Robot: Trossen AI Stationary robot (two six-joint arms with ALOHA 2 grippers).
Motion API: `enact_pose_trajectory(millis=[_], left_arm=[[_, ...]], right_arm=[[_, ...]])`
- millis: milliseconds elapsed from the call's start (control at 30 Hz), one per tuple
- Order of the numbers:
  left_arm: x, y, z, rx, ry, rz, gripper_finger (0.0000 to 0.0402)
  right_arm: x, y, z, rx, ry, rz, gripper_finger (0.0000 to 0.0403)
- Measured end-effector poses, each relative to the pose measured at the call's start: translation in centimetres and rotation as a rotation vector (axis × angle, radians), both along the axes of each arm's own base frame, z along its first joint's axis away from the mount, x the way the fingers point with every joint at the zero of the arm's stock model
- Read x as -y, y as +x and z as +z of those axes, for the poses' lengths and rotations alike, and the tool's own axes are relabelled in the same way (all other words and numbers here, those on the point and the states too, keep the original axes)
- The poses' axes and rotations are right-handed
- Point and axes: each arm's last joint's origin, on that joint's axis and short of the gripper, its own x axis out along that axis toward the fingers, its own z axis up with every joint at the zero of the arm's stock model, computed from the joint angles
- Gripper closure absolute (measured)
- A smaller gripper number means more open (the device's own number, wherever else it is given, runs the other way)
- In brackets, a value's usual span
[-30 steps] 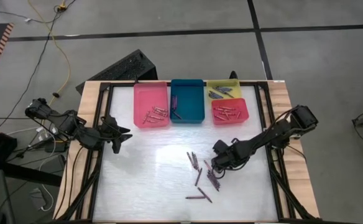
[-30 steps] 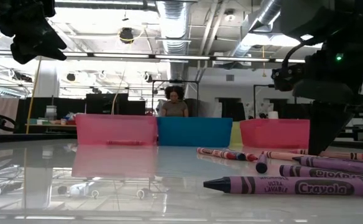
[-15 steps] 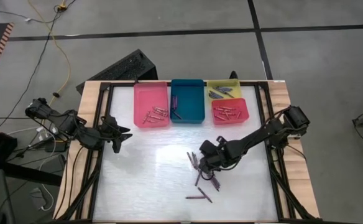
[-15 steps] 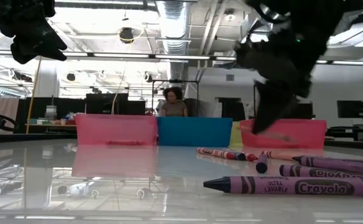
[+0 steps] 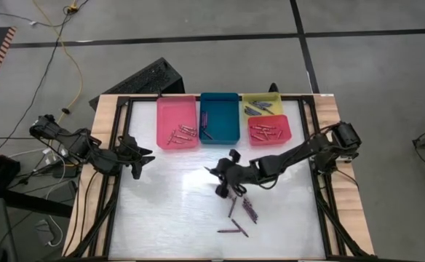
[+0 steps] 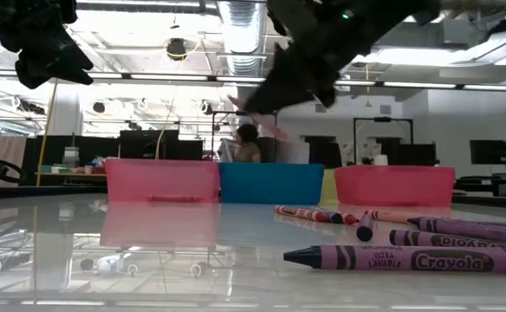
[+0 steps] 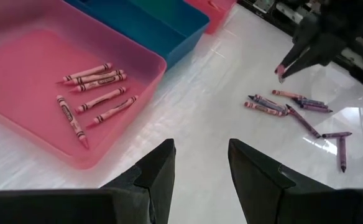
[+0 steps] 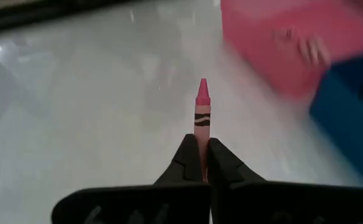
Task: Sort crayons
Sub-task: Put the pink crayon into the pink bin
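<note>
Your right gripper (image 8: pixel 201 163) pinches a pink crayon (image 8: pixel 201 115), long axis pointing straight ahead. The pink tray (image 5: pixel 177 102) lies toward 11 o'clock. The left gripper (image 7: pixel 200 158) waits spread.

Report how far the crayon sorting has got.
Done: crayons already lie in the pink tray, teal tray, yellow tray and red tray. In hand: the right gripper is shut on a pink crayon, lifted above the table. Left: a cluster of loose crayons on the table. The left gripper waits open near the pink tray.
</note>
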Motion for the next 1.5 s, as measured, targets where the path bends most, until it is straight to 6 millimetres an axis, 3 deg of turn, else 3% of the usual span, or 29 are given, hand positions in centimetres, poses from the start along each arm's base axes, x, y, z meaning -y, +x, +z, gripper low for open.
enact_pose_trajectory(millis=[433, 800, 967, 1267, 1500], left_arm=[[0.0, 0.0, 0.0, -0.003, 0.030, 0.000, 0.0262], [-0.2, 0.0, 0.0, -0.004, 0.062, 0.023, 0.0262], [-0.2, -0.1, -0.1, -0.011, 0.067, 0.023, 0.0262], [-0.2, -0.2, -0.2, -0.028, 0.068, 0.014, 0.0262], [-0.2, -0.2, -0.2, -0.032, 0.071, 0.017, 0.0262]], right_arm=[[4.8, 2.1, 3.2, 0.306, -0.116, -0.065, 0.0401], [7.9, 4.4, 3.3, 0.527, -0.086, -0.083, 0.0401], [8.8, 6.8, 2.1, 0.494, -0.113, -0.059, 0.0401], [10.3, 11.1, 2.2, 0.479, -0.254, -0.053, 0.0401], [12.1, 11.7, 1.4, 0.375, -0.283, -0.076, 0.0401]])
